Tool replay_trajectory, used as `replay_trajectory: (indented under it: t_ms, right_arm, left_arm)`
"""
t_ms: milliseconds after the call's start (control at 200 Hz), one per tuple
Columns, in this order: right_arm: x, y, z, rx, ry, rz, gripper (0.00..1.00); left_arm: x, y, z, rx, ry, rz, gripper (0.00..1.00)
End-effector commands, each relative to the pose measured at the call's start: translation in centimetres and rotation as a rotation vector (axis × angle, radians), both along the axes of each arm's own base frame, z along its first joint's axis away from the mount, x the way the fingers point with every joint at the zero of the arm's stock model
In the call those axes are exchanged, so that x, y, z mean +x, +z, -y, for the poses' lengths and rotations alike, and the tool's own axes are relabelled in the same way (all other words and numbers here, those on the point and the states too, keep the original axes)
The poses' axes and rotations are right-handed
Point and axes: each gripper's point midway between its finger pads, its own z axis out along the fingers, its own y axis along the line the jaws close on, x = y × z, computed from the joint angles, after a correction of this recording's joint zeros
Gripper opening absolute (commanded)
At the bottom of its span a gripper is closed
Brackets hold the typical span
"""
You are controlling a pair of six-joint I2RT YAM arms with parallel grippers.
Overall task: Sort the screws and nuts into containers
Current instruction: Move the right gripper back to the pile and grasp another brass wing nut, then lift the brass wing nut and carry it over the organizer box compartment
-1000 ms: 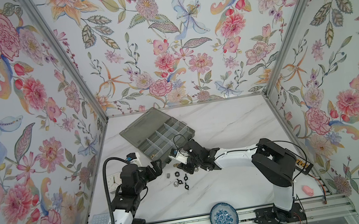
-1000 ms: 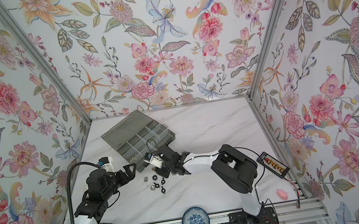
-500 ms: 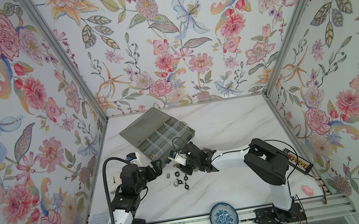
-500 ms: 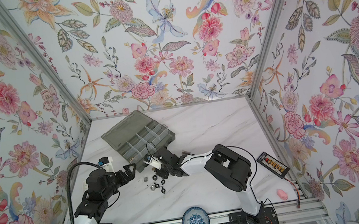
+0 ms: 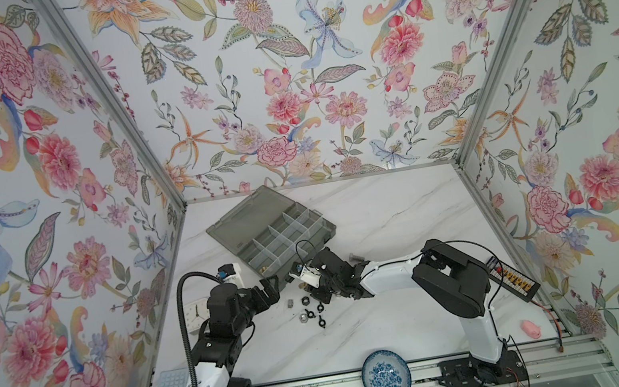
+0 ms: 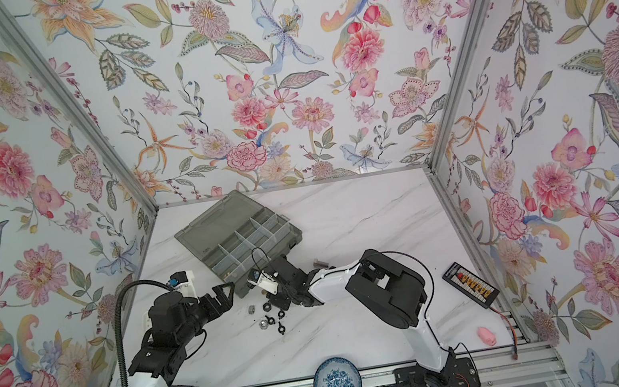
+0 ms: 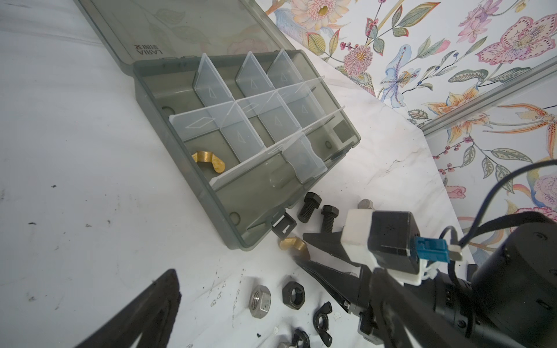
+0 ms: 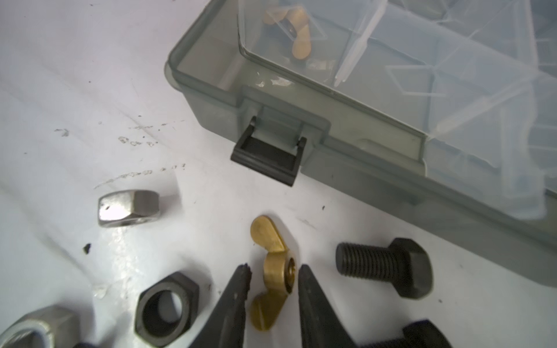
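The grey organizer box (image 5: 235,225) lies open, with one brass wing nut (image 7: 208,160) in a near compartment. My right gripper (image 8: 274,271) is down at the table by the box's latch. Its open fingers straddle a second brass wing nut (image 8: 277,265), with a small gap on one side. Black bolts (image 7: 309,208) and a silver bolt (image 5: 355,256) lie beside it. A silver hex nut (image 7: 260,301), a black hex nut (image 7: 293,293) and black wing nuts (image 7: 322,311) lie loose in front. My left gripper (image 5: 270,291) hangs wide open and empty, left of the pile.
A blue-and-white dish (image 5: 386,376) sits at the front edge. A black terminal strip (image 5: 515,280) and a pink toy (image 5: 532,328) lie at the right wall. A small white clock (image 5: 197,311) sits by the left arm. The box lid (image 7: 180,27) lies flat behind.
My right arm has folded further left and its jaws have narrowed round the brass wing nut on the table. The left arm has not moved.
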Motion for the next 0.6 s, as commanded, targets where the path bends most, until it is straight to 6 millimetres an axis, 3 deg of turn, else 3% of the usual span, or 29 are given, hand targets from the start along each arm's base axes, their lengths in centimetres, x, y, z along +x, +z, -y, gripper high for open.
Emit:
replay_trajectory:
  t_ms: [0,590]
  right_arm:
    - [0.22,-0.80,-0.59,-0.003,-0.012,-0.003,0.31]
    - [0.49,-1.43,-0.37,-0.019,-0.031,0.001,0.26]
  left_arm:
    - [0.09,0.29,-0.02,-0.001,-0.011,0.016,0.99]
    - [-0.01,0.21,-0.02,0.002,-0.015,0.017,1.00]
